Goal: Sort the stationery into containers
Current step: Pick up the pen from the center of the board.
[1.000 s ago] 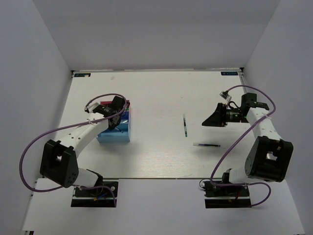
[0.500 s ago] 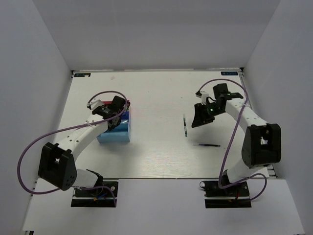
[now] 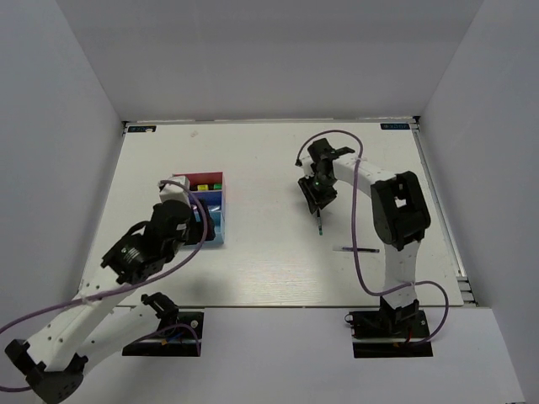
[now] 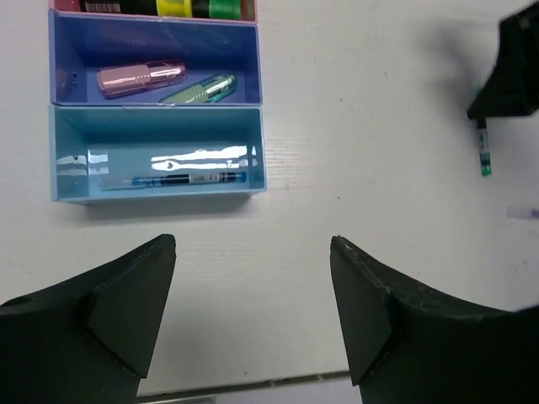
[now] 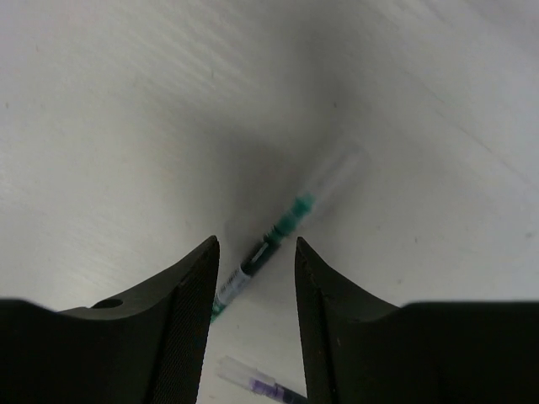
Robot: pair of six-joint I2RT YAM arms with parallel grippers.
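The containers (image 3: 216,195) stand at the left, three joined bins. In the left wrist view the pink bin (image 4: 59,5) holds markers. The dark blue bin (image 4: 72,50) holds a pink capsule (image 4: 139,77) and a green one (image 4: 200,89). The light blue bin (image 4: 76,135) holds a thin pen (image 4: 181,178). My left gripper (image 4: 253,244) hangs open and empty, above and just in front of the bins (image 3: 181,225). My right gripper (image 5: 255,246) is open, low over the table, its jaws on either side of a green pen (image 5: 290,220) without touching it.
A purple pen (image 3: 358,249) lies on the table to the right of the green pen (image 3: 320,220) and also shows under the right gripper (image 5: 253,383). White walls close in the table (image 3: 253,269) on three sides.
My left gripper opened and drew back from the bins toward the near edge. The right gripper swung left and came down over the green pen, its jaws narrowing.
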